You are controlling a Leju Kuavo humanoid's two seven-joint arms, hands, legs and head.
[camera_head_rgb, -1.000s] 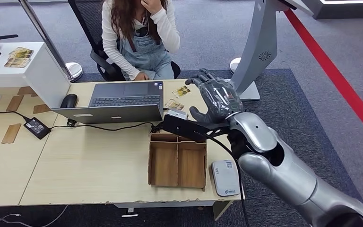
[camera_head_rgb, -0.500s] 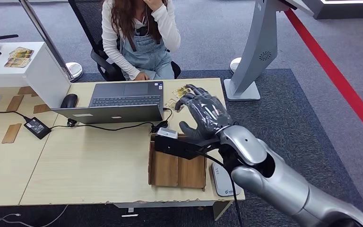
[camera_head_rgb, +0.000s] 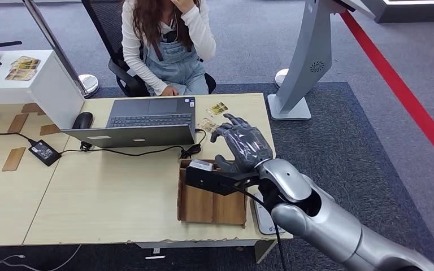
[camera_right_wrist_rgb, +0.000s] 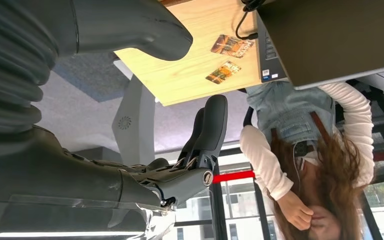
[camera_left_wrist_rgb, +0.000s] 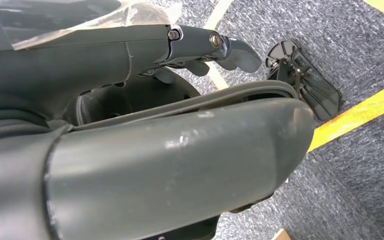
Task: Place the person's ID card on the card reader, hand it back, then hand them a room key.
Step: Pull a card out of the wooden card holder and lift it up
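Two printed cards lie on the desk's far right part, one (camera_head_rgb: 217, 108) beyond the other (camera_head_rgb: 206, 124); the right wrist view shows them too (camera_right_wrist_rgb: 232, 45) (camera_right_wrist_rgb: 222, 71). My right hand (camera_head_rgb: 241, 144) hovers over the far edge of the wooden tray (camera_head_rgb: 195, 206), fingers spread, nothing in it, just short of the nearer card. The white card reader (camera_head_rgb: 261, 218) lies right of the tray, mostly hidden under my forearm. My left hand (camera_left_wrist_rgb: 215, 47) hangs over grey carpet, holding nothing, fingers loosely extended. A person (camera_head_rgb: 169, 39) sits behind the desk.
An open laptop (camera_head_rgb: 147, 121) with a mouse (camera_head_rgb: 82, 119) stands mid-desk, its cable trailing toward the tray. A power brick (camera_head_rgb: 44, 152) lies at the left. A grey kiosk stand (camera_head_rgb: 305, 62) rises beyond the desk's right end.
My right hand has drawn back from over the cards toward me and dropped lower, now above the tray's far edge. The cards and the person have stayed put.
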